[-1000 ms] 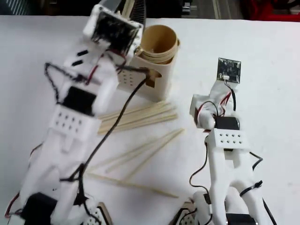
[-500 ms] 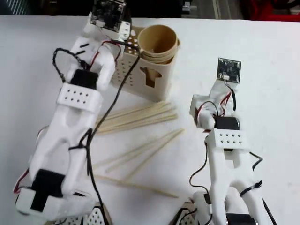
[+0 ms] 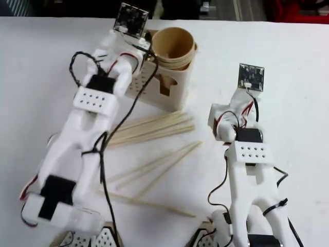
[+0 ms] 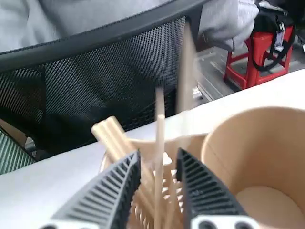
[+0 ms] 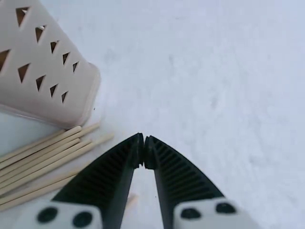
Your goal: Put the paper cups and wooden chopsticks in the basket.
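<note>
My left hand (image 4: 158, 155) hangs over the basket (image 3: 172, 95), which stands on the desk (image 3: 288, 51). Its two ribbed fingers (image 4: 116, 188) are parted and grip nothing that I can make out. One wooden chopstick (image 4: 159, 124) stands upright in the gap between them, thinner than the gap, and I cannot tell whether it touches either finger. A bunch of chopsticks (image 4: 112, 133) leans in the basket just beside one fingertip, with its blunt ends rising above the rim. A blurred stick (image 4: 187, 71) shows higher up, past the other finger. What it rests on is unclear.

The paper cups (image 3: 175, 46) sit nested one inside another in the basket, at the end nearer my right arm. From my left wrist the open mouth of the top cup lies just beside my parted fingers.

My right hand (image 5: 143, 140) is closed with its fingertips touching and nothing between them. It hangs over bare desk near a corner of the basket. A bundle of chopsticks (image 5: 43, 152) lies flat on the desk just beside this hand, its ends close to the basket wall. From above, that bundle lies in front of the basket, between my two arms. Three long loose chopsticks (image 3: 159, 167) lie apart from it, closer to my bases. A single chopstick (image 3: 149, 203) lies closest of all.
</note>
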Tool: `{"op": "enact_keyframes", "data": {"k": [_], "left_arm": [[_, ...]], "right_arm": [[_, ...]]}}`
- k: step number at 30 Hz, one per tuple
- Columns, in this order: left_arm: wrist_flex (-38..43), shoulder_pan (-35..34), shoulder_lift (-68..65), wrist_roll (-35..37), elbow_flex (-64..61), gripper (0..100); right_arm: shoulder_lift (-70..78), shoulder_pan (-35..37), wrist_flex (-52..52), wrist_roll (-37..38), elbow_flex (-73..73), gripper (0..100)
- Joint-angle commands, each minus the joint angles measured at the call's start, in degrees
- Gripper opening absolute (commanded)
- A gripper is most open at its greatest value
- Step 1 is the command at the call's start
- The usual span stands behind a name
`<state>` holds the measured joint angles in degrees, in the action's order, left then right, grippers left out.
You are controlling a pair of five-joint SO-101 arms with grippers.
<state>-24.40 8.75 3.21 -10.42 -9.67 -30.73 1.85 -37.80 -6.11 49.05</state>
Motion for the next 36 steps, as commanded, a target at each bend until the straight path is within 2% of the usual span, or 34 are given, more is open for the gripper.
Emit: {"op": "enact_keyframes", "data": {"k": [1, 8, 14, 18, 22, 27, 31, 34, 36], "left_arm": [[-6.86, -0.22, 9.27, 0.18, 2.46, 15], [-22.24, -0.48, 21.85, 0.18, 2.02, 15], [-40.53, -1.45, 32.92, 0.09, 1.93, 15], [-48.09, -2.86, 39.87, 0.26, 1.23, 15], [-47.74, -5.49, 49.27, 0.53, -6.68, 15], [-42.02, -10.51, 62.55, 0.09, -23.65, 15], [-36.92, -17.27, 73.01, 0.09, -37.27, 15], [-33.23, -20.79, 79.16, 0.0, -46.51, 15], [-31.3, -22.29, 82.42, -1.23, -52.31, 15]], "right_arm": [[-1.36, 0.84, 1.27, -0.09, -2.37, 1.8], [-1.36, 0.84, 1.27, -0.09, -2.29, 1.8], [-1.36, 1.1, 1.1, -0.09, -2.2, 1.8], [-1.45, 2.95, 0.75, -0.09, -2.46, 1.8], [-1.71, 2.59, -1.71, 0.0, -4.92, 1.8], [-1.36, 3.21, -18.42, 1.85, -16.18, 1.9], [-1.36, 6.2, -28.97, 2.2, -21.89, 1.9], [-1.36, 10.86, -32.92, 1.67, -22.24, 1.9], [-1.36, 12.79, -35.38, -2.9, -21.36, 1.9]]}}
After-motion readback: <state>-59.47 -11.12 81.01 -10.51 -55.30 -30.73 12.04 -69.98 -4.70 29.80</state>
